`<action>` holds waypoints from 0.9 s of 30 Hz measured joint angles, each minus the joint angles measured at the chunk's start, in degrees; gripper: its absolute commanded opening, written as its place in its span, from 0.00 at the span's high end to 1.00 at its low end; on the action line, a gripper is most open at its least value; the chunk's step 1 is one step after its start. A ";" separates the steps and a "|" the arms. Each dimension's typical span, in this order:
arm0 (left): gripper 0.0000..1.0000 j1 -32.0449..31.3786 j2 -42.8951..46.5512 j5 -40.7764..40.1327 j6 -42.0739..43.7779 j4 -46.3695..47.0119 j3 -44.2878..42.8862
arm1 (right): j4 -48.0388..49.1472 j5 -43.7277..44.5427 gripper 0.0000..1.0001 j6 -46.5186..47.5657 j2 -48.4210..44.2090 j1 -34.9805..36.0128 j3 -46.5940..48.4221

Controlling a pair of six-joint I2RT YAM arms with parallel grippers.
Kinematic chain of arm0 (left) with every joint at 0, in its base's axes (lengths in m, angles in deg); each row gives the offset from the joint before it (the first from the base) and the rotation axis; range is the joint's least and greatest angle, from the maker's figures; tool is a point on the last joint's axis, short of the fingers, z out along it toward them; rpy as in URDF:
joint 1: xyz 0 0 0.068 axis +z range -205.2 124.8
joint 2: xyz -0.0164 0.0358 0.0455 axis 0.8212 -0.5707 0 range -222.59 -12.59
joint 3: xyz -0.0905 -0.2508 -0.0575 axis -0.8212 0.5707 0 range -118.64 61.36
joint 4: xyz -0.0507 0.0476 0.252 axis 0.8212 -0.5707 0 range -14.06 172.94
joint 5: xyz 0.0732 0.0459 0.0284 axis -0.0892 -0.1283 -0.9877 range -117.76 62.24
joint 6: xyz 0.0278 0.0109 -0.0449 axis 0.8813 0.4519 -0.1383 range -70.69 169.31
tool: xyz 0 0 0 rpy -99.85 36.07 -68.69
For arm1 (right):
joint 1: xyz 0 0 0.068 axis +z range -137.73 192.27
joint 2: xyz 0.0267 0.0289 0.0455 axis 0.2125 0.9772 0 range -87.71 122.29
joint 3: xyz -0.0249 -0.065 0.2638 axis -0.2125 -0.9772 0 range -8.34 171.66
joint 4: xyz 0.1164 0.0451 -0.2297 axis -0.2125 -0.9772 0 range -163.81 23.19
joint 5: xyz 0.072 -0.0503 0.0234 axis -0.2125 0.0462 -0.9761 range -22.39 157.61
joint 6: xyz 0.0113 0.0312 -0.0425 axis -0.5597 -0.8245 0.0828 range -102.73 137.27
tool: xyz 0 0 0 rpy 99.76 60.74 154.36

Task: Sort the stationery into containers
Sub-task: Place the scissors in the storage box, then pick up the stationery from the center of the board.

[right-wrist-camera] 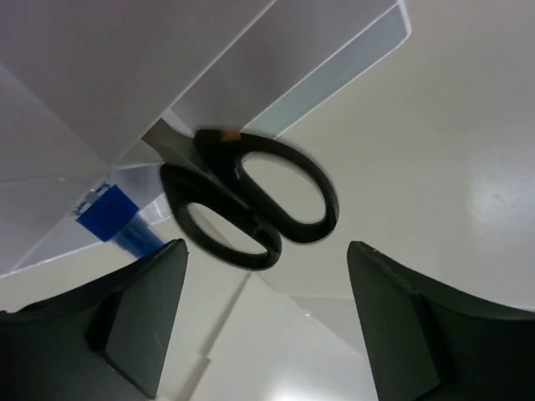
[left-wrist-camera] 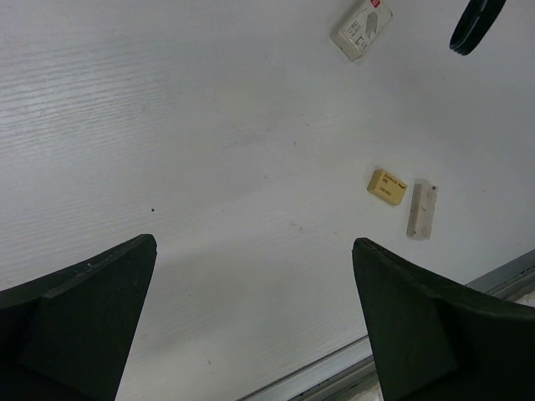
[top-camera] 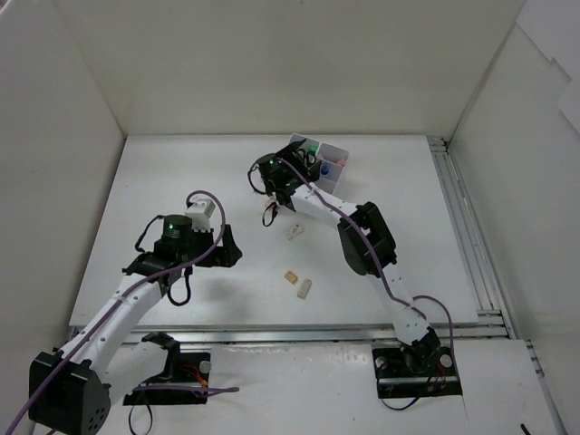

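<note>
R pincer (right-wrist-camera: 266, 251) is spread wide w/ nothing gripped. The black-handled scissors (right-wrist-camera: 251, 196) sit just beyond its tips, handles up, blades down inside one of the white bins (top-camera: 331, 148) at the far side of the tabletop (top-camera: 181, 172), leaning vs the thin wall. A blue-capped item (right-wrist-camera: 107, 213) shows thru the next wall. Main risk, imo: the scissors are top-heavy & look propped, not settled, so they could tip out or lever the light bin over, esp. if a finger clips a handle loop when the arm backs off, as the loops are v. close to both tips. L pincer (left-wrist-camera: 255, 317) is also fully open & empty, hovering over bare tabletop. Not yet sorted: labelled white eraser (left-wrist-camera: 361, 29), tan eraser (left-wrist-camera: 387, 186) & a long white piece (left-wrist-camera: 421, 210) just beside it. Those two lie so close that a grab for one may nudge or trap the other, & small flat items can squirt out of the pads. They're also btw the two arms, so both reaching at once risks a clash.
</note>
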 measured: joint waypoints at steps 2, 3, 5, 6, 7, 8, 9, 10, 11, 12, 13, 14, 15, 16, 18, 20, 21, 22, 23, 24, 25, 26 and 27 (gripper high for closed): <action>0.01 0.04 -0.39 0.24 0.00 0.22 0.00 | 1.92 -0.35 0.14 1.14 0.44 0.00 0.00; 0.01 0.04 -0.57 0.31 0.00 0.28 0.00 | 2.86 -0.57 0.04 1.42 0.44 0.00 0.00; 0.01 0.04 -0.70 0.59 -0.02 0.46 0.00 | 5.01 -0.83 0.02 1.70 0.37 0.11 0.02; 0.01 0.04 -0.72 0.76 -0.02 0.61 0.00 | 6.05 -1.03 0.02 1.75 0.35 0.44 0.02; 0.01 0.04 -0.72 0.98 -0.02 0.72 0.00 | 6.91 -1.16 0.02 1.77 0.35 0.59 0.02; 0.01 0.04 -0.72 1.25 -0.04 0.76 0.00 | 7.76 -1.36 0.02 1.77 0.33 0.74 0.02; 0.01 0.04 -0.72 1.40 -0.04 0.81 0.00 | 8.46 -1.51 0.02 1.75 0.22 0.92 0.02; 0.01 0.04 -0.70 1.55 -0.04 0.83 0.00 | 9.16 -1.73 0.02 1.62 0.11 1.18 0.02; 0.01 0.04 -0.66 1.64 -0.04 0.87 0.00 | 9.75 -1.99 0.02 1.36 -0.13 1.51 0.07; 0.01 0.04 -0.57 1.70 -0.02 0.90 0.00 | 10.21 -2.27 0.02 0.98 -0.55 1.92 0.13; 0.01 0.04 -0.55 1.70 -0.02 0.90 0.00 | 10.43 -2.56 0.02 0.11 -0.98 2.32 0.13; 0.01 0.04 -0.50 1.70 -0.02 0.92 0.00 | 10.67 -2.93 0.02 -1.36 -1.75 2.84 0.20; 0.01 0.04 -0.50 1.75 0.02 0.87 -0.07 | 10.80 -3.34 0.02 -2.86 -2.67 3.41 0.33; 0.00 0.04 -0.57 1.81 0.15 0.87 -0.22 | 10.97 -3.80 0.02 -4.76 -3.67 3.89 0.35; 0.01 0.04 -1.01 2.14 0.50 0.87 -0.90 | 10.67 -4.46 0.02 -11.56 -6.84 4.79 0.31; 0.01 0.04 -2.56 2.73 1.62 1.29 -2.62 | 9.55 -5.46 0.02 -21.77 -11.96 5.46 -1.25; 0.01 0.04 -4.04 3.15 2.32 1.57 -3.93 | 8.76 -6.29 0.02 -28.44 -16.24 5.84 -3.45; 0.01 0.04 -5.66 3.65 3.23 1.88 -5.40 | 8.26 -6.91 0.02 -34.95 -20.59 5.90 -6.34; 0.00 0.04 -7.87 4.28 4.33 2.45 -7.19 | 7.93 -7.69 0.02 -42.18 -25.99 5.75 -10.43; 0.01 0.04 -10.32 4.81 5.31 2.78 -9.09 | 7.21 -8.22 0.02 -49.64 -32.24 5.29 -14.78; 0.01 0.04 -13.22 5.40 6.62 3.06 -11.56 | 6.95 -9.20 0.02 -56.61 -37.92 4.57 -18.91; 0.01 0.04 -15.96 5.95 7.89 3.50 -13.84 | 6.78 -10.51 0.02 -63.63 -43.98 3.48 -23.54; 0.01 0.02 -19.17 6.40 9.18 3.76 -16.33 | 6.29 -11.56 0.02 -69.77 -49.88 2.23 -27.76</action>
